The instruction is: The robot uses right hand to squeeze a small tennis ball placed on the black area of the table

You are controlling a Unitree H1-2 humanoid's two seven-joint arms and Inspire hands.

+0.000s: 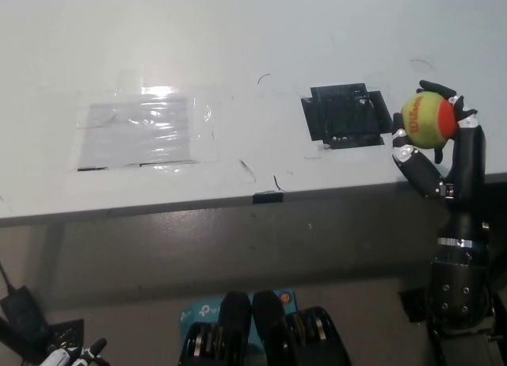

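Right hand (434,148) grips the tennis ball (428,117), fingers wrapped round it. It's at the table (238,41) edge; black area (344,116) just left.

A single head camera looked steeply down from above the desk's (238,33) near edge, facing away from the robot. It stood fairly high, taking in the white top, perhaps not its far edge, and the floor below.
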